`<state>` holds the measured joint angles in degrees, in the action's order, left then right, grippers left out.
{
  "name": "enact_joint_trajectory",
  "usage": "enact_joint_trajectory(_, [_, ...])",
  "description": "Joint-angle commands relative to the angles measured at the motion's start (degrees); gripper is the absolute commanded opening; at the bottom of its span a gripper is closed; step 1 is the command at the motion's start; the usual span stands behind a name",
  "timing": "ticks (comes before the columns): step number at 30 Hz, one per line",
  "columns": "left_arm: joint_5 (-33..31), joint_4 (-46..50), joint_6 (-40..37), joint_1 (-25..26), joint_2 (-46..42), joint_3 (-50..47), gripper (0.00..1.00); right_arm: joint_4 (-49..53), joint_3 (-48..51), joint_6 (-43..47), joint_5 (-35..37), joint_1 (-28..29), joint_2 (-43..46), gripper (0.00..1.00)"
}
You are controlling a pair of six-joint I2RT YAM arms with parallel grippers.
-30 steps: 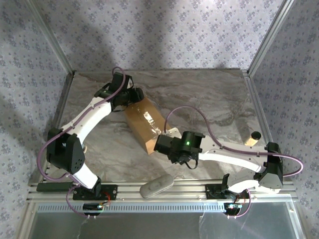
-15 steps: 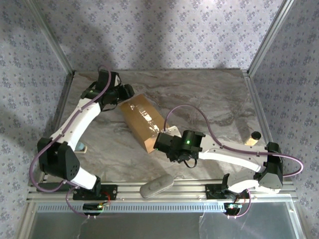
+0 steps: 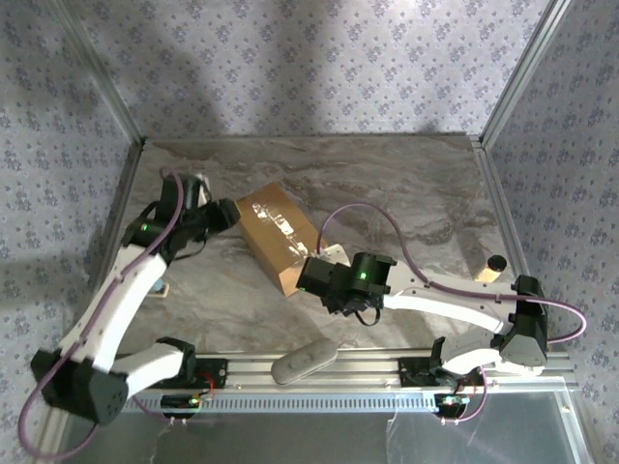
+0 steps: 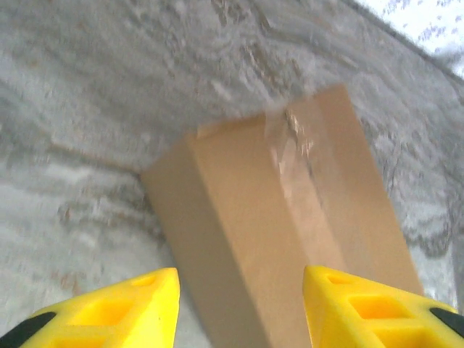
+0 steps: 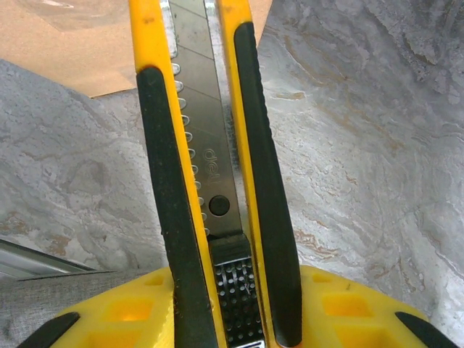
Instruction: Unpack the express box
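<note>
Closest to the bases, the right gripper (image 3: 314,277) is clamped on a yellow-and-black utility knife (image 5: 210,145) with its blade out (the tip runs out of frame, so contact is unclear). It sits at the 5 o'clock end of the express box (image 3: 279,235). The box lies flat on the marble table (image 3: 416,193), clear tape (image 4: 293,152) apparently uncut. At its 9 o'clock corner hovers the left gripper (image 3: 230,215), jaws spread and empty. Slitting the seam seems the step in hand. Next, the box needs steadying and the blade drawing along the tape.
</note>
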<state>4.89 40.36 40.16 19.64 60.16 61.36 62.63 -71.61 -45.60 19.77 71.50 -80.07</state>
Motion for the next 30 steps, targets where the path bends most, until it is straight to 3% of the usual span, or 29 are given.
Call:
enact_joint_trajectory(1, [-3.2, 8.6, 1.8, 2.5, -6.9, -3.1, 0.47, -0.9, -1.8, -1.2, 2.4, -0.2, -0.1, 0.00])
enact_joint_trajectory(7, [-2.3, 5.8, 10.0, 10.5, -13.3, -14.5, 0.44, -1.2, -1.9, -1.1, 2.1, -0.2, -0.7, 0.00])
enact_joint_trajectory(15, [-7.2, -6.5, 14.7, 22.0, -5.6, -18.3, 0.40, -0.2, -3.6, -0.9, 2.5, 0.1, -2.5, 0.00])
enact_joint_trajectory(30, [-12.0, -14.1, 15.8, 27.5, 1.0, -14.6, 0.39, 1.6, -8.1, 0.3, 4.2, 3.6, -7.5, 0.00])
